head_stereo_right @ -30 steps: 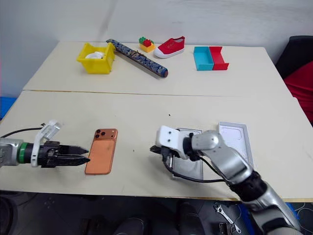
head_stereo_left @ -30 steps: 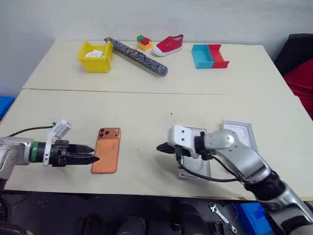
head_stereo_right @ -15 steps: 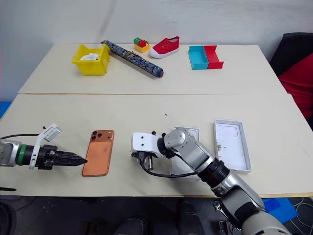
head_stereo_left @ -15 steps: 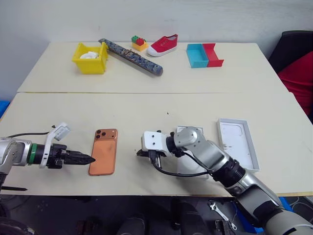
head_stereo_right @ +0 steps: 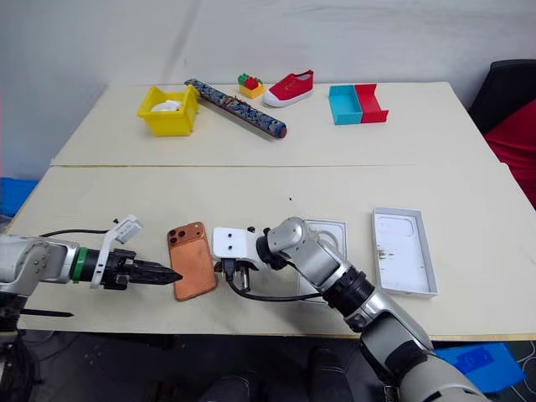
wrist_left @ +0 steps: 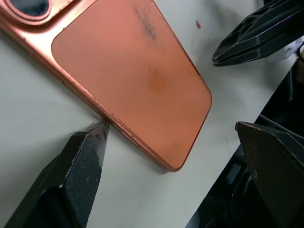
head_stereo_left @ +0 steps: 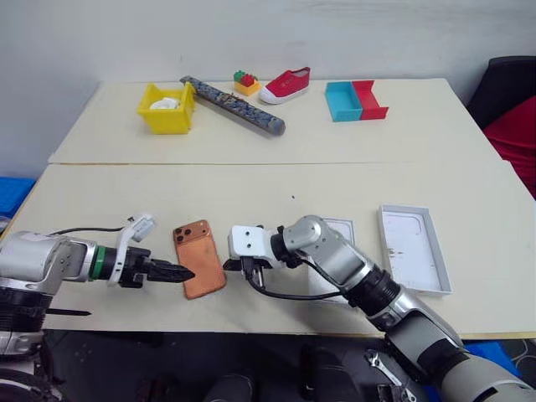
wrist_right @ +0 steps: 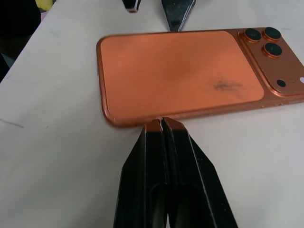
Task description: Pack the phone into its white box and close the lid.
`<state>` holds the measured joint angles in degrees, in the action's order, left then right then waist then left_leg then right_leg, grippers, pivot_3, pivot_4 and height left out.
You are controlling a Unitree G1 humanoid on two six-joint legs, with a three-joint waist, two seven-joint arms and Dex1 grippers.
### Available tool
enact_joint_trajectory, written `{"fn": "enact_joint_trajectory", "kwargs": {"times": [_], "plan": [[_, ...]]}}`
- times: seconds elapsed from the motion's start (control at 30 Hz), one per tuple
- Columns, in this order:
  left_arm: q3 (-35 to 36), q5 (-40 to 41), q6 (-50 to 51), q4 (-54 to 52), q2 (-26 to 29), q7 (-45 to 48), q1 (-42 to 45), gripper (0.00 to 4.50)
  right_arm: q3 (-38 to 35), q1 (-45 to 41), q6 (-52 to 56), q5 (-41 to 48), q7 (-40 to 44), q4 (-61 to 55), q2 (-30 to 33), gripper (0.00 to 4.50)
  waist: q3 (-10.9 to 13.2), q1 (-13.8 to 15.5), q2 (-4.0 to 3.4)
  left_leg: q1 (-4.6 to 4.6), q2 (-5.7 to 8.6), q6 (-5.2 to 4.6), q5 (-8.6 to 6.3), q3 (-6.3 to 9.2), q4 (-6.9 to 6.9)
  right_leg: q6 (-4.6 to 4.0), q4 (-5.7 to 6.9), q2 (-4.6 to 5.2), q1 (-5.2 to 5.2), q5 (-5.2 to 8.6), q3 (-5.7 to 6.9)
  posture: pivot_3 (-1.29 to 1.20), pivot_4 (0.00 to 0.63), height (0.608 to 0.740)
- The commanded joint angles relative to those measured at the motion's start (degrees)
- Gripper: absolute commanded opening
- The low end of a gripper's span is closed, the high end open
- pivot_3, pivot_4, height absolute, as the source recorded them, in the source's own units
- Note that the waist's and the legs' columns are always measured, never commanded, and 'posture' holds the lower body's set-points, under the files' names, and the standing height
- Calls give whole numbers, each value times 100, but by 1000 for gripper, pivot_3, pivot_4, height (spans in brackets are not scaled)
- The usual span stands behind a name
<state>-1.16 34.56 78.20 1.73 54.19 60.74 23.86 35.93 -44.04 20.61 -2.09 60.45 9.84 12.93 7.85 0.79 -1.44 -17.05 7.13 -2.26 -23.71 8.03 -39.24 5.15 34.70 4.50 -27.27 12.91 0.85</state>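
**Phone not yet packed, both tools at its edges**

The phone (head_stereo_left: 199,259) lies face down on the counter (head_stereo_left: 276,201), near the front edge, with its camera block pointing away from the robot. It is slightly turned, not square to the counter edge. The left tool (head_stereo_left: 172,273) is beside the phone's left long edge with its fingers spread wide; in the left wrist view one fingertip (wrist_left: 97,135) touches that edge and the other stands off past the phone's near end, so nothing is gripped. The right tool (wrist_right: 160,124) has its fingers pressed together, and their tips are against the opposite long edge of the phone.

The white box (head_stereo_right: 337,233) sits just to the right of the phone, partly hidden behind the right arm. The lid (head_stereo_right: 402,249) lies further right, open side up, well apart from the box.

In my judgement the task is at an early stage: the phone is outside the box, and lifting it, placing it inside and closing the lid all remain.
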Motion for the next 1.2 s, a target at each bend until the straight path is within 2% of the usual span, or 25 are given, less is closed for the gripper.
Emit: {"fn": "enact_joint_trajectory", "kwargs": {"times": [0.03,0.2,0.37,0.6,0.73,0.8,1.2], "plan": [[-545,-67,211,100,-224,-223,-303,4500,72,-137,-370,-293,-40,228,34,34,-8,11,0,0,1,0,0,1,0,0,0,0,0,0,-3,0,150,740],[-482,-117,148,224,-29,-191,-378,4500,90,-268,-794,-643,-111,685,9,34,-17,-11,-1,2,2,0,0,0,0,0,2,-1,-1,0,-10,0,150,740],[-242,-2,355,347,-27,-265,-384,4500,8,-267,-780,-543,-47,824,-261,34,-27,-97,-3,7,-6,2,0,-1,2,0,6,-1,-1,0,-15,0,150,740],[65,321,1231,-195,-829,-815,-339,4500,30,-245,-847,-612,-42,980,-524,34,-59,-86,-31,16,-7,3,1,-1,4,0,10,-3,4,0,-19,0,150,740],[457,820,1430,-271,-1365,-1081,-314,4500,-80,-203,-722,-540,-1,955,-597,34,-68,-57,-56,87,-4,3,0,16,26,2,-9,-6,85,2,-19,0,150,740],[792,1237,1430,-133,-1581,-1129,-308,4500,-108,-185,-704,-557,17,934,-586,34,-70,-45,-58,89,-1,2,0,24,26,2,-9,-5,90,2,-25,0,150,740],[1322,1775,1430,681,-1742,-1862,-70,4500,-304,-60,-686,-594,161,857,-575,34,-72,53,-52,83,0,3,0,43,24,2,-16,-5,90,2,-23,0,150,740]]}}
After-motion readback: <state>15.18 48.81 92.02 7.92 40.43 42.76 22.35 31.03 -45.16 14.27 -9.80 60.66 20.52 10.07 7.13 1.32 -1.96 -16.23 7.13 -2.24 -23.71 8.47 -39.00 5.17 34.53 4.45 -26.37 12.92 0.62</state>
